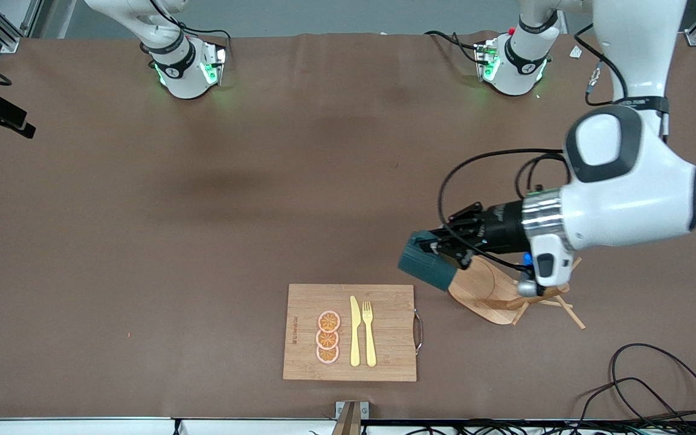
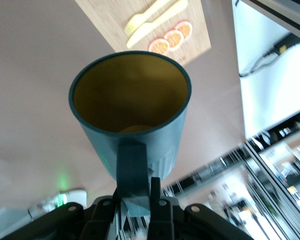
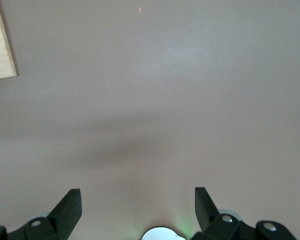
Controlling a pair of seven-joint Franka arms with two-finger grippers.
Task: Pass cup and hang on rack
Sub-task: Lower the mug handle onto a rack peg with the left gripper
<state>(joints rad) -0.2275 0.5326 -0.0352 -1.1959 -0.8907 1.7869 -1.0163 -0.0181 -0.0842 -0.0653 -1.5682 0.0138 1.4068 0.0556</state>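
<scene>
The dark teal cup [image 1: 428, 269] with its mustard-yellow inside [image 2: 129, 95] hangs in the air on its side, its mouth turned toward the left arm's end of the table. My left gripper [image 1: 443, 247] is shut on the cup's handle [image 2: 132, 167], just over the edge of the rack's oval base. The wooden rack [image 1: 482, 291] stands toward the left arm's end of the table; its thin pegs [image 1: 570, 312] stick out from under the wrist, which hides the post. My right gripper [image 3: 137, 210] waits open over bare table, with nothing between its fingers.
A bamboo cutting board [image 1: 387, 300] with orange slices [image 1: 328, 337], a yellow knife [image 1: 354, 331] and a fork [image 1: 369, 333] lies near the table's front edge, beside the rack. Loose black cables [image 1: 656, 386] lie at the front corner at the left arm's end.
</scene>
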